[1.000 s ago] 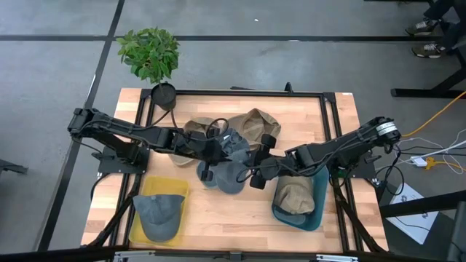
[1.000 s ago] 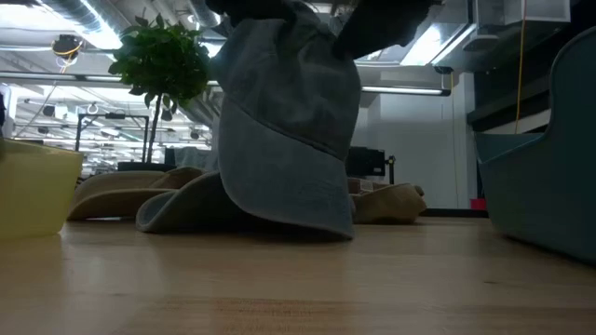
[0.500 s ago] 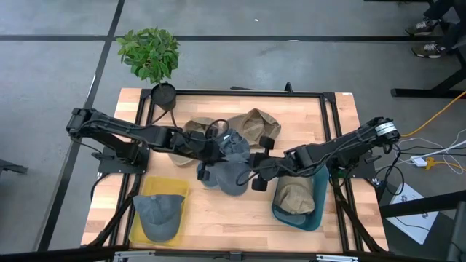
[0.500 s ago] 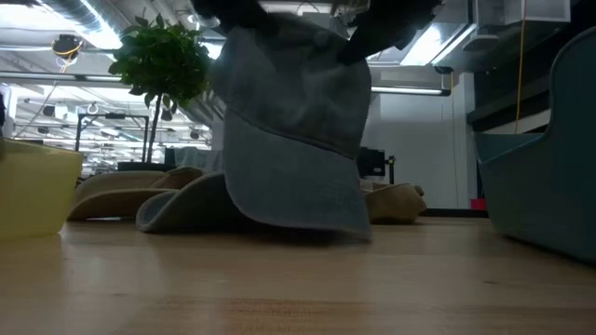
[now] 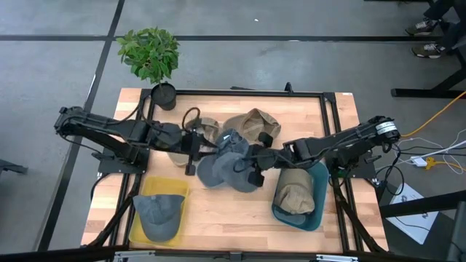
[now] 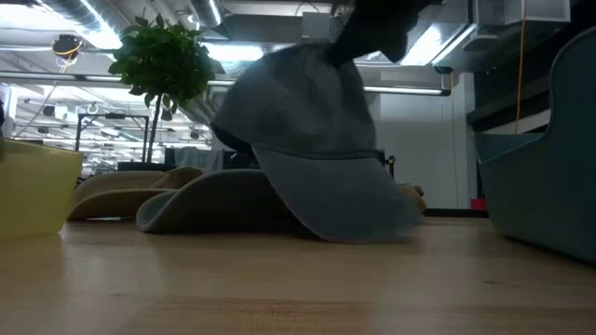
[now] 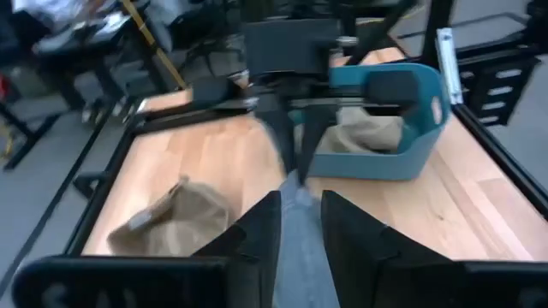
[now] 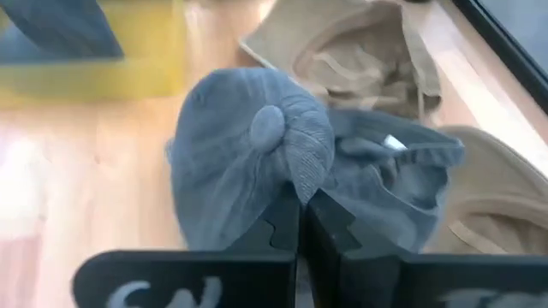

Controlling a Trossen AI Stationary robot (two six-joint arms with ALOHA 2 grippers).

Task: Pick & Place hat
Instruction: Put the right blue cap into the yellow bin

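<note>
Wooden table (image 5: pixel 240 211), dark frame around it. My two arms reach in from either side and meet near the middle.

Teal bin (image 5: pixel 317 196) at my right-hand side of the table, holding one tan hat (image 5: pixel 291 195). Yellow bin (image 5: pixel 138 218) at the near left corner, holding one blue-grey hat (image 5: pixel 157 212). A potted plant (image 5: pixel 151 54) stands at the far left corner.

Pile of loose hats mid-table: a tan cap (image 5: pixel 253 124) toward the far side, another tan one (image 5: pixel 191 131) just beside my left wrist, and grey-blue caps in front of them.

Task item: the grey-blue hat (image 5: pixel 227 169), central on the table, between my two grippers. In the low view it hangs tilted (image 6: pixel 317 149), crown up, its lower edge down at the table surface in front of a flat grey cap (image 6: pixel 209 200).

Right gripper (image 5: pixel 251 171): fingers clenched tight on the fabric of the grey-blue hat; the right wrist view shows the crown with its button (image 8: pixel 267 127) bunched directly ahead of my closed fingers (image 8: pixel 318 224).

Left gripper (image 5: pixel 192 153): just beside the hat's left edge, jaws parted a little, a strip of grey-blue cloth showing between my fingers (image 7: pixel 257 231) in the left wrist view. I cannot tell whether they touch it.
</note>
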